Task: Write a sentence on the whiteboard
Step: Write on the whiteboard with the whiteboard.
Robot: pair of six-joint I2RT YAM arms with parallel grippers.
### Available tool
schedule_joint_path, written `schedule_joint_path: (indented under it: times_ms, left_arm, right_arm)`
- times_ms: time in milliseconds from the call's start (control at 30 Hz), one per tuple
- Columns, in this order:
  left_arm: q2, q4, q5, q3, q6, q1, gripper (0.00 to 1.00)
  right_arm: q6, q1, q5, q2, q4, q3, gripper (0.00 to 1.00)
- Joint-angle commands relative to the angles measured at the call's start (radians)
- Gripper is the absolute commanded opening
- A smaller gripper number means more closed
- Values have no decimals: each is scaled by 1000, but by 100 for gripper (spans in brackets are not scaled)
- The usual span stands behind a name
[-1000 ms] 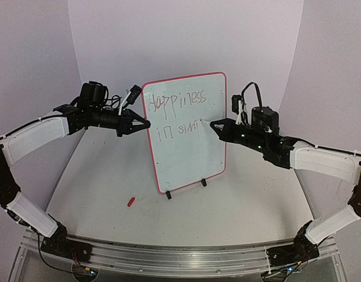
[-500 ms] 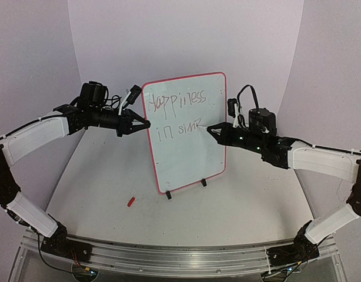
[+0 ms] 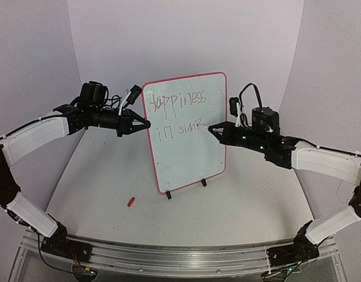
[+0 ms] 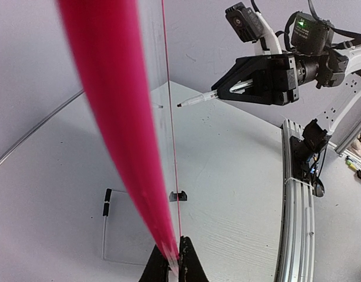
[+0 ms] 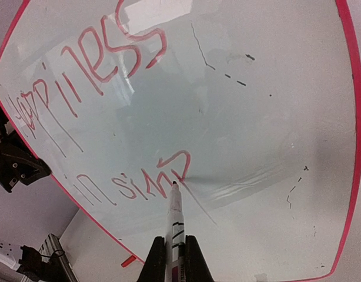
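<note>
The whiteboard (image 3: 189, 158) stands upright mid-table, white with a red-pink rim. The sentence (image 3: 176, 103) reads "Happiness" on top and "in simp" (image 3: 179, 130) below; in the right wrist view its strokes (image 5: 110, 64) look red. My left gripper (image 3: 146, 124) is shut on the board's left rim (image 4: 113, 123), its jaws pinching the rim at the frame's bottom (image 4: 170, 265). My right gripper (image 3: 216, 128) is shut on the marker (image 5: 175, 217). The marker's tip rests at the lower end of the bowl of the last letter "p" (image 5: 181, 163). The marker also shows in the left wrist view (image 4: 198, 98).
A small red marker cap (image 3: 131, 201) lies on the table left of the board's foot. Black clips (image 3: 203, 183) and a wire stand (image 4: 104, 235) hold the board. A curved white backdrop surrounds the table; a metal rail (image 3: 169, 252) runs along the near edge.
My right gripper has slid the marker tip a little to the left across the board, and the last letter "p" has gained strokes. The left arm and the board have not moved.
</note>
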Motion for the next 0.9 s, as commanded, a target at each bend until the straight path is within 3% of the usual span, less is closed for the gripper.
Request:
schedule_joint_path:
  times_ms: [0, 533, 867]
  left_arm:
    - [34, -199, -30, -22, 70, -24, 0]
    - [34, -203, -36, -21, 73, -24, 0]
    - [43, -204, -36, -19, 75, -24, 0]
  right_arm:
    - [-33, -2, -31, -91, -31, -4, 0]
    - [-66, -89, -153, -119, -60, -15, 0]
    - [-114, -69, -49, -79, -21, 47, 0]
